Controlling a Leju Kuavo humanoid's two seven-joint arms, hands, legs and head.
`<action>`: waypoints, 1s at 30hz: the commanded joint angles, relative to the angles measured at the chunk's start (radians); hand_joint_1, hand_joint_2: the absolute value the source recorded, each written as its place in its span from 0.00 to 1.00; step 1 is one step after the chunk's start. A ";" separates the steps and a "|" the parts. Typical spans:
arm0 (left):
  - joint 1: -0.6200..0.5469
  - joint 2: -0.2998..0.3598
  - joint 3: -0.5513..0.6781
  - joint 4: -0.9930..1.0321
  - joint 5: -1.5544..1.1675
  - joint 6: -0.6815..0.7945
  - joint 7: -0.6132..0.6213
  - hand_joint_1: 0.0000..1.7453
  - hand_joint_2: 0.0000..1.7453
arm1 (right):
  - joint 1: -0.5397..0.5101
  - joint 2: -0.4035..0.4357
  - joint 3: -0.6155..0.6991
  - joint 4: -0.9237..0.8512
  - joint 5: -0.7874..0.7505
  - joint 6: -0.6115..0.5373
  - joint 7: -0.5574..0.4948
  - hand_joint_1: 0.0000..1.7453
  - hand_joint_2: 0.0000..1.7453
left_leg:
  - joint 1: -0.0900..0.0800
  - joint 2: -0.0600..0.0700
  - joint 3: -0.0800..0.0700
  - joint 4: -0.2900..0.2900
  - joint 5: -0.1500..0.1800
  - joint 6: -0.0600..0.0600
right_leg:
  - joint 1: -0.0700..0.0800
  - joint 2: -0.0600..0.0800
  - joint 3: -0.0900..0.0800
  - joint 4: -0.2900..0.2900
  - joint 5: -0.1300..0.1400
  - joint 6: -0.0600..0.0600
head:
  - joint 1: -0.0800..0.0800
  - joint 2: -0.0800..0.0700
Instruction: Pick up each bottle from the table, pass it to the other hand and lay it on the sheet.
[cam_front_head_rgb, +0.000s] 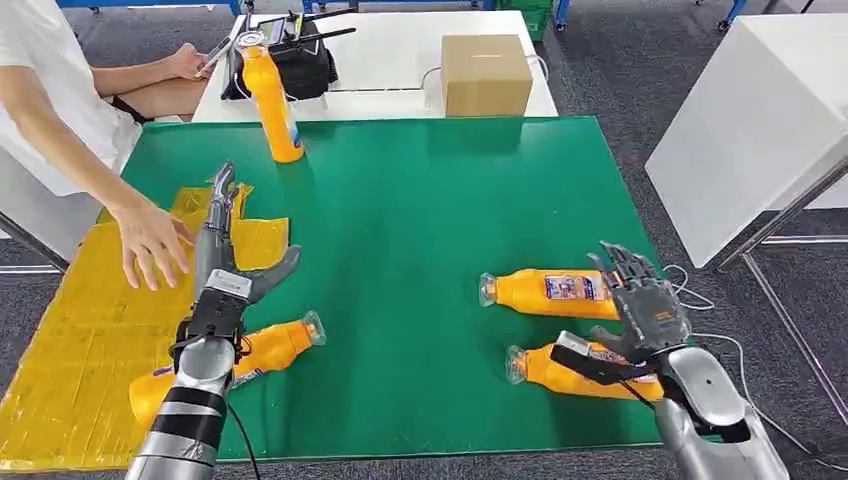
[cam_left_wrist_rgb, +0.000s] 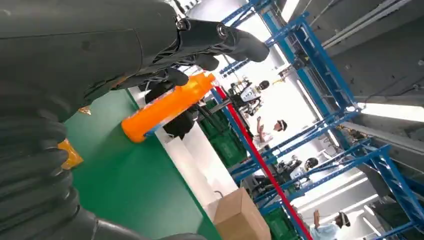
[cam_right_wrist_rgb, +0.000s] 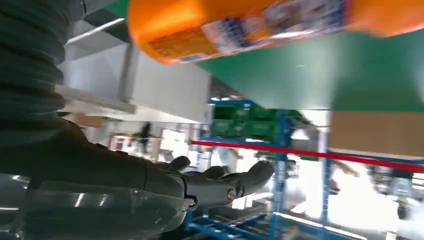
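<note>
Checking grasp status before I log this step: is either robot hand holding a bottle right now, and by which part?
Neither. The left hand is spread open above the sheet; the right hand is open beside two lying bottles.

bottles (cam_front_head_rgb: 553, 292): orange — pale clear caps, blue-and-white labels on those lying down
upright bottle (cam_front_head_rgb: 270, 98): orange, same shade
table mat (cam_front_head_rgb: 420, 230): plain green
sheet (cam_front_head_rgb: 80, 340): yellow, crinkled sheen
left hand (cam_front_head_rgb: 222, 240): grey, with darker fingers
right hand (cam_front_head_rgb: 640, 300): dark grey — nearly black
arms (cam_front_head_rgb: 195, 410): silver with black bands
box (cam_front_head_rgb: 485, 73): plain brown cardboard
person's shirt (cam_front_head_rgb: 45, 70): white
</note>
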 joint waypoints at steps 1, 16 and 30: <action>-0.121 -0.011 -0.026 0.158 0.017 -0.010 -0.001 0.00 1.00 | -0.350 -0.021 -0.138 0.529 0.011 0.036 -0.046 0.00 1.00 | 0.000 0.003 0.003 0.000 0.000 0.000 | 0.000 0.001 0.003 -0.001 0.001 0.000 | 0.000 0.000; -0.158 -0.016 -0.034 0.198 0.044 -0.024 -0.009 0.00 1.00 | -0.542 0.004 -0.064 0.782 0.020 0.122 -0.097 0.00 1.00 | 0.000 0.005 0.003 0.001 0.000 0.001 | 0.001 0.002 0.003 -0.001 0.001 0.000 | 0.000 0.000; -0.148 -0.002 0.001 0.227 0.085 -0.011 -0.033 0.00 1.00 | -0.445 -0.161 0.040 0.369 -0.378 0.300 -0.288 0.00 1.00 | -0.001 0.000 0.000 0.001 0.001 0.001 | -0.001 -0.001 0.001 0.000 0.001 0.001 | 0.000 0.000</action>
